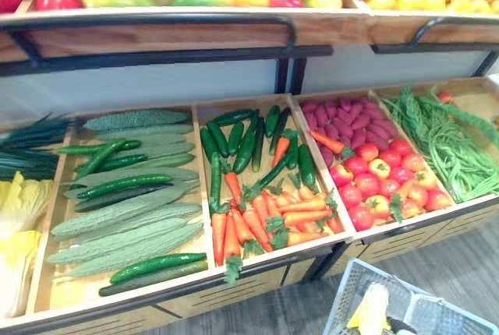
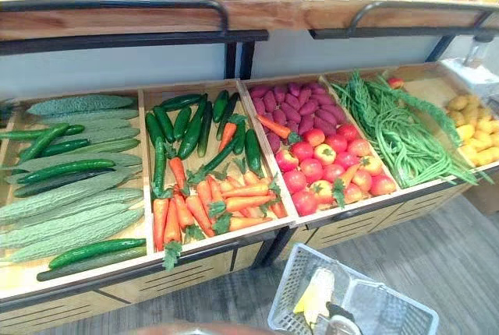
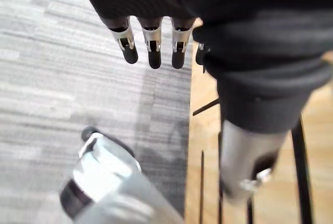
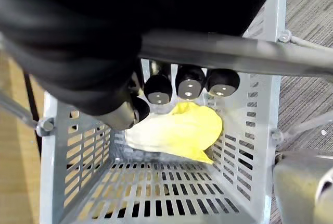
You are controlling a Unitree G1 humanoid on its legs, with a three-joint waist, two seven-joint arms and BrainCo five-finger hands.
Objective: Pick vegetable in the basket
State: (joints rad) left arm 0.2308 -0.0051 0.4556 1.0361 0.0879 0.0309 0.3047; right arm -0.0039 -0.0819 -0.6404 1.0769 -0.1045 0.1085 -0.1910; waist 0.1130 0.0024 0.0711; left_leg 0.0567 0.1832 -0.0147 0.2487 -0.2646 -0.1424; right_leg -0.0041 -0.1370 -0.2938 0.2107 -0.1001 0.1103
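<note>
The task looked partly done: one pale yellow leafy vegetable (image 4: 177, 133) lay on the bottom of the grey basket (image 4: 78, 146), close to one wall. Most of the slotted bottom beside it was bare, so there was room for more if more was wanted. The right robot hand (image 4: 190, 82) had its fingers curled round the basket's handle (image 4: 260, 60) and held the basket low, just off the front lip of the produce stand (image 1: 234, 284). The left robot hand (image 3: 151, 39) hung over the floor (image 3: 52, 52) with straight fingers and nothing in them, so it seemed the one free to pick. The carrots (image 1: 265, 218) and cucumbers (image 1: 125, 185) lay between raised wooden dividers. The upper shelf (image 1: 156, 35) overhung the back of the bins, leaving open room mainly above their front halves. Given the basket's high walls, anything added would likely have to come in over the rim.
</note>
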